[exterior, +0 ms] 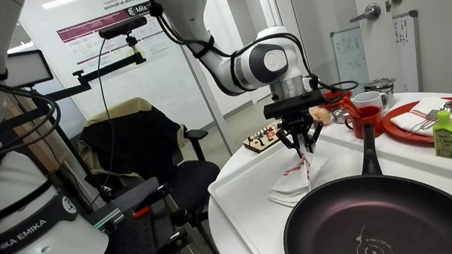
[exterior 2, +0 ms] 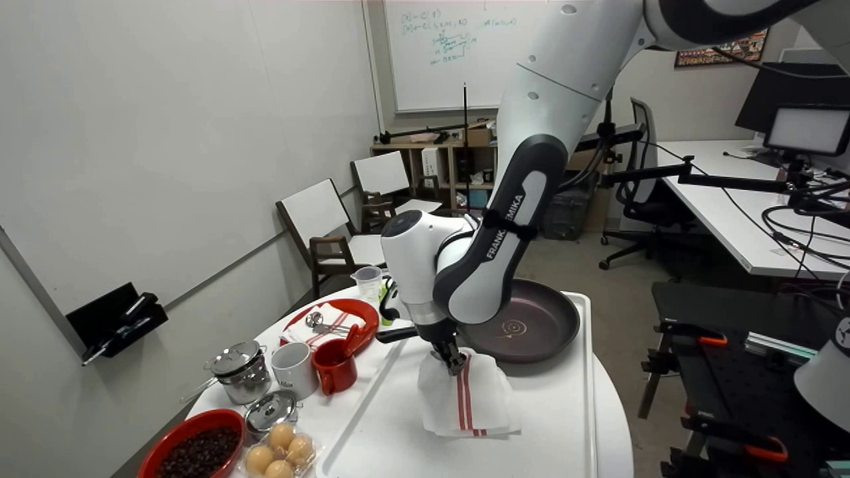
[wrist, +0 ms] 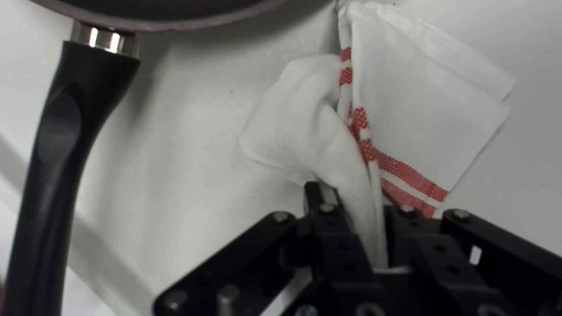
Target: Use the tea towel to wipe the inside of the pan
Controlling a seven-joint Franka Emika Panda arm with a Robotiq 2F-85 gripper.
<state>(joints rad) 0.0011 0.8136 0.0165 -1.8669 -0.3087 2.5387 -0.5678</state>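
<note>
Underneath, a round white table (exterior 2: 612, 418) bears a white tray (exterior 2: 558, 411), the black pan (exterior: 375, 221) on it with its handle (exterior: 369, 150) crossing the tray's edge, and a red plate (exterior 2: 355, 308). Just beside the pan on the tray lies the towel (exterior 2: 483, 401), its gathered part clamped in the gripper (wrist: 354, 199), the pan's raised rim (wrist: 175, 24) between it and the cooking surface. Past the tray stand a red bowl (exterior 2: 199, 423), a pot (exterior 2: 247, 382), two mugs (exterior 2: 335, 372) and a green bottle (exterior: 446, 141).
</note>
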